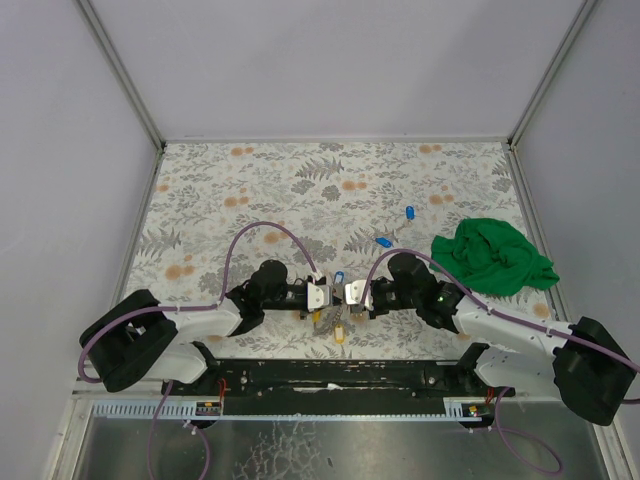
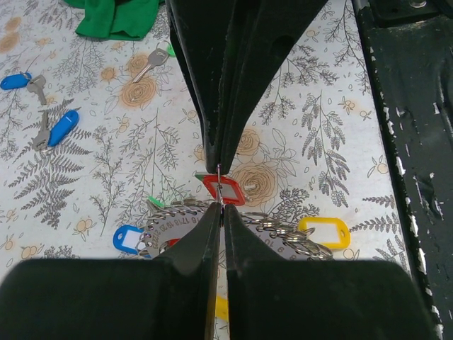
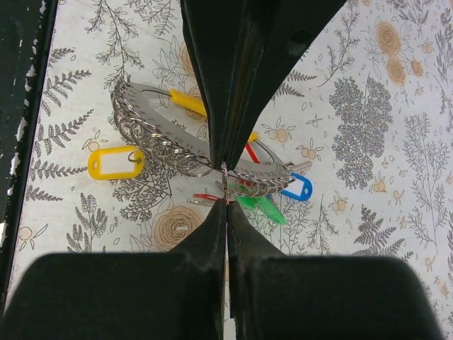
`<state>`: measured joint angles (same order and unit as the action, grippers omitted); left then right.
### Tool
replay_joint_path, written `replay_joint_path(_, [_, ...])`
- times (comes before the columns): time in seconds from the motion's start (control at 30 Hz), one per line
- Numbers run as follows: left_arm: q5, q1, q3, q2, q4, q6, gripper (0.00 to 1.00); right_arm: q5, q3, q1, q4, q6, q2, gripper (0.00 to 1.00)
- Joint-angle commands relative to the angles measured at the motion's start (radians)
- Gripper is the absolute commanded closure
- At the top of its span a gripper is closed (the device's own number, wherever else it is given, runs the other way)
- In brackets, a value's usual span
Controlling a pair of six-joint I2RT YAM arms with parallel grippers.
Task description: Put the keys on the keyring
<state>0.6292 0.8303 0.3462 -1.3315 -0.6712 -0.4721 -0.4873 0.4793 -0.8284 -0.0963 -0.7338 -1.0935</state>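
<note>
The keyring (image 1: 328, 320) is a curved silvery metal strip strung with several small rings and yellow, red, blue and green tags. It hangs between my two grippers near the table's front edge. My left gripper (image 1: 320, 293) is shut on a thin ring of it, seen edge-on (image 2: 221, 185), with a red tag (image 2: 226, 190) just behind. My right gripper (image 1: 352, 293) is shut on a thin ring (image 3: 225, 185) of the keyring (image 3: 163, 124) from the other side. Loose blue-tagged keys (image 1: 383, 242) (image 1: 408, 211) lie farther back, and also show in the left wrist view (image 2: 62, 127) (image 2: 15, 81).
A green cloth (image 1: 492, 255) lies bunched at the right of the table. A key with a green tag (image 2: 157, 60) lies near the cloth (image 2: 117, 15). The black base rail (image 1: 330, 375) runs along the near edge, close under the grippers.
</note>
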Motion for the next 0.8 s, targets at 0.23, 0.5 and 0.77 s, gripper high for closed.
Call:
replay_joint_path(0.23, [0.075, -0.002, 0.031, -0.001, -0.033, -0.006, 1.0, -0.066, 0.019, -0.012, -0.062, -0.01, -0.014, 1.0])
replay_joint_path(0.5, [0.092, -0.002, 0.028, 0.002, -0.034, -0.008, 1.0, -0.108, 0.028, -0.017, -0.072, -0.016, -0.019, 1.0])
replay_joint_path(0.77, [0.096, -0.002, 0.03, 0.01, -0.028, -0.007, 1.0, -0.134, 0.039, -0.025, -0.064, -0.023, -0.031, 1.0])
